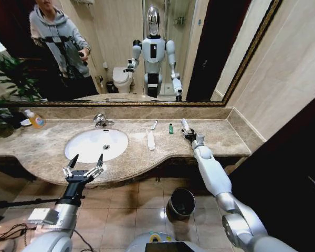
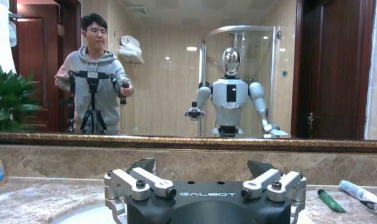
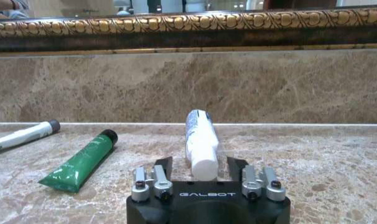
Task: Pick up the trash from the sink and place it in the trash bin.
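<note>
The trash lies on the marble counter right of the sink (image 1: 79, 152): a slim white stick (image 1: 154, 125), a long flat white packet (image 1: 150, 140), a small green tube (image 1: 171, 128) and a white tube (image 1: 185, 124). My right gripper (image 1: 189, 134) sits low on the counter. In the right wrist view it (image 3: 199, 161) is open, with the white tube (image 3: 199, 137) lying between its fingers and a small gap on each side. The green tube (image 3: 82, 163) and the stick (image 3: 20, 135) lie beside it. My left gripper (image 1: 86, 159) hovers open at the basin's front rim. The trash bin (image 1: 181, 203) stands on the floor below the counter.
A clear bottle of orange liquid (image 1: 35, 119) stands at the counter's far left by a plant (image 1: 5, 84). The chrome faucet (image 1: 101, 120) is behind the basin. The mirror (image 1: 121, 47) lines the back wall and a side wall closes the counter on the right.
</note>
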{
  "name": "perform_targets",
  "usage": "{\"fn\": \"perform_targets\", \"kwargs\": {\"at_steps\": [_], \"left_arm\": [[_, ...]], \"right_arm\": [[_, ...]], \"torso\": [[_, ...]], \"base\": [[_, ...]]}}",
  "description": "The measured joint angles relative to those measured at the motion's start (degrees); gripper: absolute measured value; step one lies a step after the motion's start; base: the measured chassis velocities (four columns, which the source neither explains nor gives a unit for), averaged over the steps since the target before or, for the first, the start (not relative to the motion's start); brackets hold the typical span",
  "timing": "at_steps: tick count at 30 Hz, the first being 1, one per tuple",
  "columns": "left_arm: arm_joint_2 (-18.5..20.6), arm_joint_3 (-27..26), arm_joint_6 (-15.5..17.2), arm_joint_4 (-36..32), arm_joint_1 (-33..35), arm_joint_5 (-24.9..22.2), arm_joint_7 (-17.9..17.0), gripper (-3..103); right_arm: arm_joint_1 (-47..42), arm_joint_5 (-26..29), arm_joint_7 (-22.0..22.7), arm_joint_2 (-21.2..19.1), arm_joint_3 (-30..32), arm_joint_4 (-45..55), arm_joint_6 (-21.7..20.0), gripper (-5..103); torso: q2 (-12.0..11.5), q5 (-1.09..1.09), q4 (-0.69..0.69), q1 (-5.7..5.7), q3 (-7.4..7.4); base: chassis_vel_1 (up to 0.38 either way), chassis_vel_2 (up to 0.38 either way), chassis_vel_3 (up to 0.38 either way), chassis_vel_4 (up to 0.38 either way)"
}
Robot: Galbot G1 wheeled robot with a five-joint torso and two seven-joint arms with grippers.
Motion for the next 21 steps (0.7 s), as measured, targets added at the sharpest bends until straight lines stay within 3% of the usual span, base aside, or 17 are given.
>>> {"fn": "perform_targets", "kwargs": {"at_steps": [3, 5, 12, 21], "left_arm": [[0.0, 0.0, 0.0, 0.0, 0.0, 0.0, 0.0, 100], [0.0, 0.0, 0.0, 0.0, 0.0, 0.0, 0.0, 100], [0.0, 0.0, 0.0, 0.0, 0.0, 0.0, 0.0, 100], [0.0, 0.0, 0.0, 0.0, 0.0, 0.0, 0.0, 100]], "right_arm": [[-0.3, 0.3, 0.1, -0.2, -0.2, 0.7, -0.1, 49], [-0.4, 0.3, 0.1, -0.3, -0.2, 1.0, -0.1, 49], [-0.8, 0.6, 0.2, -0.7, -0.4, 2.2, -0.9, 26], [-2.7, 1.0, 0.4, -1.1, -0.4, 5.1, -1.1, 24]], "torso": [[0.0, 0.0, 0.0, 0.0, 0.0], [0.0, 0.0, 0.0, 0.0, 0.0], [0.0, 0.0, 0.0, 0.0, 0.0], [0.0, 0.01, 0.0, 0.0, 0.0]], "base": [[0.0, 0.0, 0.0, 0.0], [0.0, 0.0, 0.0, 0.0], [0.0, 0.0, 0.0, 0.0], [0.0, 0.0, 0.0, 0.0]]}}
